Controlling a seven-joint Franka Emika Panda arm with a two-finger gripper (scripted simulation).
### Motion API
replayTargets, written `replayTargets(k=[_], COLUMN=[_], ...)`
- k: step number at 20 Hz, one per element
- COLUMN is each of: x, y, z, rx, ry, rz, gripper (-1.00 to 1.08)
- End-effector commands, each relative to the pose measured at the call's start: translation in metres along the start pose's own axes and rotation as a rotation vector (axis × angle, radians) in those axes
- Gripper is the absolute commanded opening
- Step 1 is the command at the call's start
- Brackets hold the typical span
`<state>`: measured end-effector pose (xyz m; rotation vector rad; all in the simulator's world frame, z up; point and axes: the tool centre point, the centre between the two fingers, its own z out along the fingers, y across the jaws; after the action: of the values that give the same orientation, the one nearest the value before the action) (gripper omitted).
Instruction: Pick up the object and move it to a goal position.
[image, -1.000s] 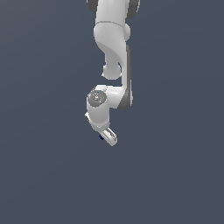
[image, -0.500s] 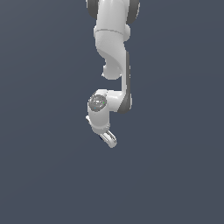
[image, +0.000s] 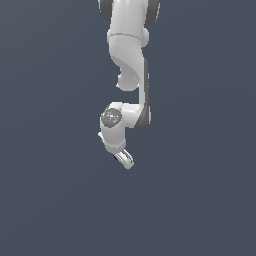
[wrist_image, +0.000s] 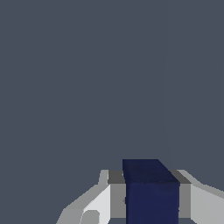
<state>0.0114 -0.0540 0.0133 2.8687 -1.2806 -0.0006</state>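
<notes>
The object, a plain dark navy-blue cube (wrist_image: 151, 192), sits between my two white fingers (wrist_image: 103, 203) in the wrist view, touched by a pad on each side. My gripper (wrist_image: 151, 205) is shut on it. In the exterior view the white arm hangs down from the top, and the gripper (image: 125, 160) points down and toward the exterior view's right. The cube itself is hidden behind the fingers there. No goal marker shows in either view.
A uniform dark grey-blue surface (image: 200, 200) fills the background in both views. No other objects, containers or edges show.
The gripper has drifted slightly down in the exterior view, with the wrist tilting. The grip on the cube looks unchanged.
</notes>
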Motion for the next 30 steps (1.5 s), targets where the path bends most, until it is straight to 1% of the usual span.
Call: replayTargets(k=[1,4,8,17,20,25,30], x=[-0.001,-0.002,-0.006,-0.018,-0.021,-0.024,-0.024], y=[-0.003,-0.012,-0.031,-0.095,-0.113,-0.131,-0.140], z=[-0.001,-0.004,-0.012,-0.035,-0.041,-0.048,-0.051], rx=[0.000,0.000,0.000,0.000,0.000,0.000,0.000], ry=[0.000,0.000,0.001,0.001,0.001,0.001,0.001], rz=[0.000,0.000,0.000,0.000,0.000,0.000,0.000], gripper=[-1.00,-1.00,-1.00,-1.00,-1.00,-1.00,-1.00])
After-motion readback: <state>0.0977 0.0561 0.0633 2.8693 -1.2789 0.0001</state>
